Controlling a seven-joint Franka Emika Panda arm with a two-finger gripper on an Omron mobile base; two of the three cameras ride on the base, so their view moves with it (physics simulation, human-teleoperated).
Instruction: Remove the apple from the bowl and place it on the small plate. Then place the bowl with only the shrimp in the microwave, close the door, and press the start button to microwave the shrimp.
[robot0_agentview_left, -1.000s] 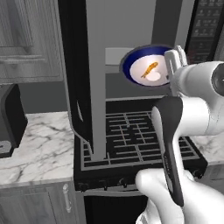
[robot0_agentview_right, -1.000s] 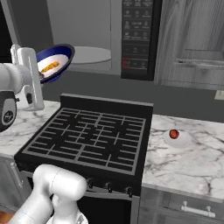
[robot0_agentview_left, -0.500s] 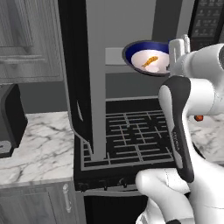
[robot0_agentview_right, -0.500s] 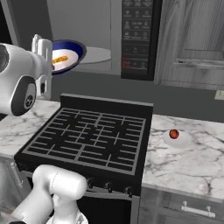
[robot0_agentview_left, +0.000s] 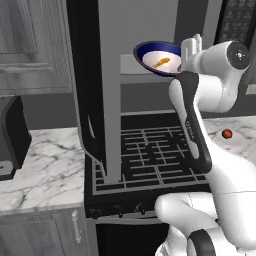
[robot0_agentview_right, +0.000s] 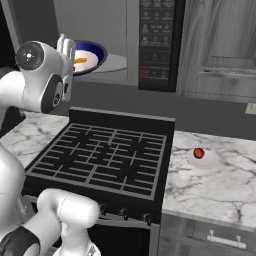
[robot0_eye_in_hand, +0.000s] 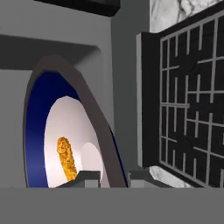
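Holding the bowl (robot0_agentview_left: 161, 58) by its near rim, the tool (robot0_eye_in_hand: 113, 176) is clamped on it, with the shrimp (robot0_agentview_left: 161, 62) lying on the white inside. Bowl sits raised at the microwave (robot0_agentview_right: 107, 40) opening, in front of the turntable, not yet over the disc. Hand view: fingertips (robot0_eye_in_hand: 85, 177) pinch the blue rim, shrimp just past them. Door (robot0_agentview_left: 92, 85) swung wide open to the left, hanging over the stove (robot0_agentview_right: 105, 155). Black button panel (robot0_agentview_right: 157, 42) right of the cavity. Apple (robot0_agentview_right: 198, 152) rests on the small plate (robot0_agentview_right: 202, 159), on the marble surface (robot0_agentview_right: 215, 177) right of the stove, well apart from the bowl.
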